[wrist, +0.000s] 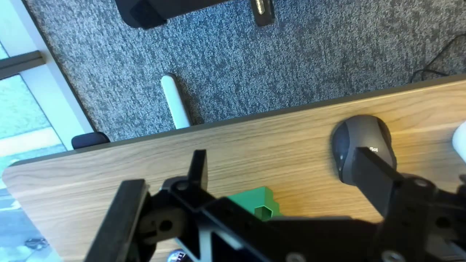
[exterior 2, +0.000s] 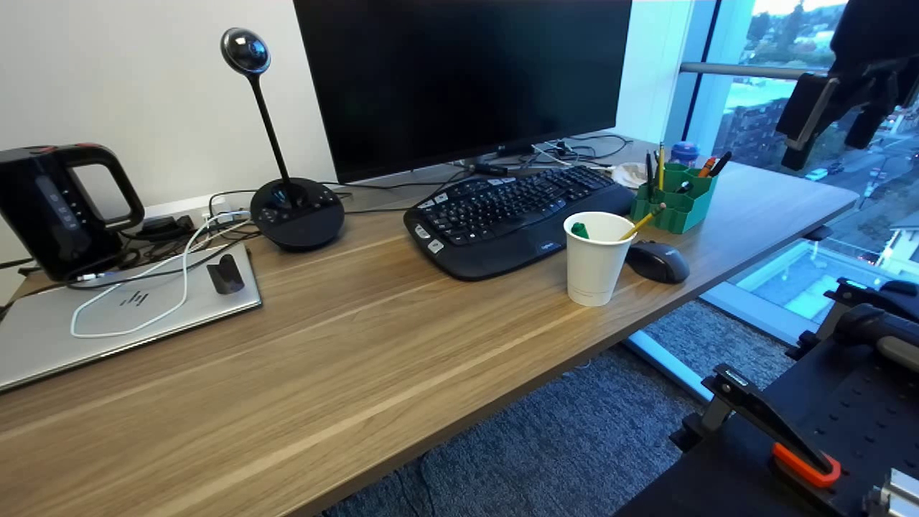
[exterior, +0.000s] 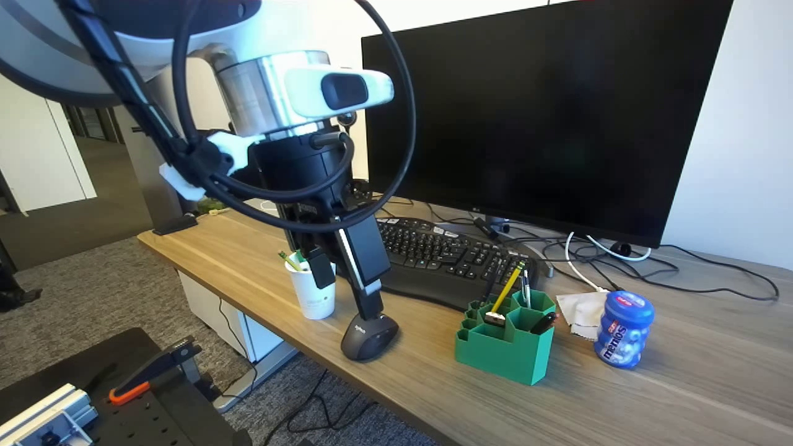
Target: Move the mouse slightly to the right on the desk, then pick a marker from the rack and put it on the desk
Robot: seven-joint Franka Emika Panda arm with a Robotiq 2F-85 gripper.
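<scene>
Black fingers, spread wide apart with bare wood showing between their tips, hang well above the worktop; in the wrist view, one of them hides part of the dark grey mouse. The mouse rests just beside the worktop's long front edge, between a white cup and a green holder, nearer the cup. The cup stands upright near the same edge. The holder is set farther in, toward the rounded front corner of the short end; dark markers and a yellow pencil project from its slots. Closer to that short end stands a blue jar. Farther in from the mouse, a black keyboard lies before a dark screen at the rear edge. Well apart from these, toward the opposite end, an exterior view shows a round-based webcam near a silver laptop, its lid down.
</scene>
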